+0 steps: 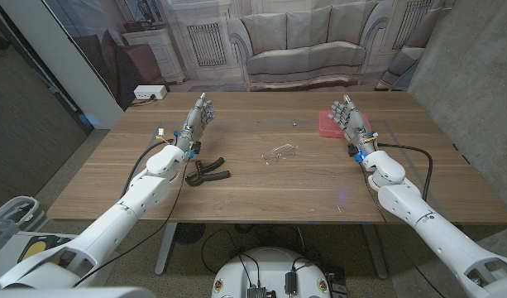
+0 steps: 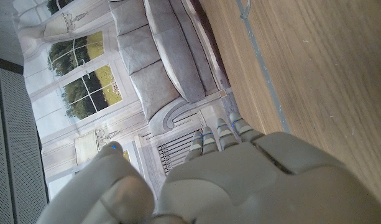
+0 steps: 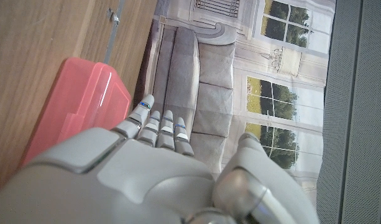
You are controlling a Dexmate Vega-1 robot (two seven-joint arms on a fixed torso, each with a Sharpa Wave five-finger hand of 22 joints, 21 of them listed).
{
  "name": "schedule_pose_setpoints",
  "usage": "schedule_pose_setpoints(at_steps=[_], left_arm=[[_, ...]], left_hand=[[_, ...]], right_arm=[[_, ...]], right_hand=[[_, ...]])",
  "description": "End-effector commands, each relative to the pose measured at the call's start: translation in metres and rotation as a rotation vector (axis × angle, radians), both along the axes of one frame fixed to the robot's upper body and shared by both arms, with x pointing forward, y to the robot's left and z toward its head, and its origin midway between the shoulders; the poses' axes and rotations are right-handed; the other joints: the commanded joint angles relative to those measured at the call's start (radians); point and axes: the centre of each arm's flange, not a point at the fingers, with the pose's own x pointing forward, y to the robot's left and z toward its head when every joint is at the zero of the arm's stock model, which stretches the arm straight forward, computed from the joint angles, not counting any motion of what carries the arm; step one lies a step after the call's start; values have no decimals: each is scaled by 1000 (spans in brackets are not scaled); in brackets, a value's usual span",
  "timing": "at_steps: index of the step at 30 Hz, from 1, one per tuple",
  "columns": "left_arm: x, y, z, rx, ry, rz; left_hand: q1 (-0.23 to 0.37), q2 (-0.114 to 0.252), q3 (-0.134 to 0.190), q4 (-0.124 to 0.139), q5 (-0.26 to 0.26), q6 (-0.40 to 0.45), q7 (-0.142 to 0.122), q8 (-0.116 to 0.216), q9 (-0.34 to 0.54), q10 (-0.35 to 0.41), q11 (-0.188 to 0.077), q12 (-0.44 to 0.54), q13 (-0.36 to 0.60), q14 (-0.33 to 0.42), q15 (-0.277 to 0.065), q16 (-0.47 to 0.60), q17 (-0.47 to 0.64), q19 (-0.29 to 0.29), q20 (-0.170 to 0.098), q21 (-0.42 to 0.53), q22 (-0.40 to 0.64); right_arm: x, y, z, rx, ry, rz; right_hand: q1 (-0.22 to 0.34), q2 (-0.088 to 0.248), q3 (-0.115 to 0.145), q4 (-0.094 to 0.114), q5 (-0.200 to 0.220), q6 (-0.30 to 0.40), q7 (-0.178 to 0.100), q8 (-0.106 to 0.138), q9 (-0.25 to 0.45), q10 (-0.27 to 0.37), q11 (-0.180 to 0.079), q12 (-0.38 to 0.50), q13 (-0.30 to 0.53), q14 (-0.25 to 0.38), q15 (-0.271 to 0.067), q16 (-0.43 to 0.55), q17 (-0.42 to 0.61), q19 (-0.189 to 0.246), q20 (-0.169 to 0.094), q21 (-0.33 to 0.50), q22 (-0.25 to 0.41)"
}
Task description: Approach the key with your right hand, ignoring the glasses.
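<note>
Right robot hand (image 1: 347, 116) is up off the wooden worktop (image 1: 303, 186) at far right, fingers extended and apart, grasping nothing. It sits roughly above a pink plastic box (image 1: 327, 124); the right wrist view shows the fingers (image 3: 154, 127) reaching past the box (image 3: 78, 106) with no contact visible.

Left robot hand (image 1: 197, 118) mirrors it at far left, also released, fingers spread, nothing in it.

Glasses (image 1: 281, 152), clear-framed, lie mid-worktop, slightly right of centre, well apart from both hands.

Key: a small pale speck at the far edge near the blue tape line could be it, but it's too small to tell.

Black clamp-like tool (image 1: 206, 172) lies on the worktop near the left forearm, left of the glasses.
</note>
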Motion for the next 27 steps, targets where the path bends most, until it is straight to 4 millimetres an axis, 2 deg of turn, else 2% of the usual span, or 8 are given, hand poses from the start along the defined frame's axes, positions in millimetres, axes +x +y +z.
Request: schedule_pose_setpoints(at_steps=[1, 27], left_arm=[[1, 3, 2, 20, 7, -1], [-5, 3, 7, 23, 11, 18]], left_hand=[[9, 0, 1, -9, 7, 10, 5, 9, 3, 7, -6, 8, 2, 7, -3, 4, 4, 8, -51, -8, 2], [16, 9, -2, -13, 10, 27, 9, 10, 3, 24, 2, 10, 2, 27, 7, 8, 4, 23, -44, -16, 3]], right_arm=[[-9, -3, -1, 4, -24, 6], [-31, -34, 0, 10, -65, -3]], right_hand=[[-3, -1, -5, 1, 3, 7, 0, 4, 4, 10, -4, 10, 4, 8, 1, 5, 3, 11, -21, -1, 3], [-10, -3, -11, 1, 3, 8, -1, 3, 4, 19, -5, 9, 4, 17, 0, 3, 3, 19, -18, -9, 3]])
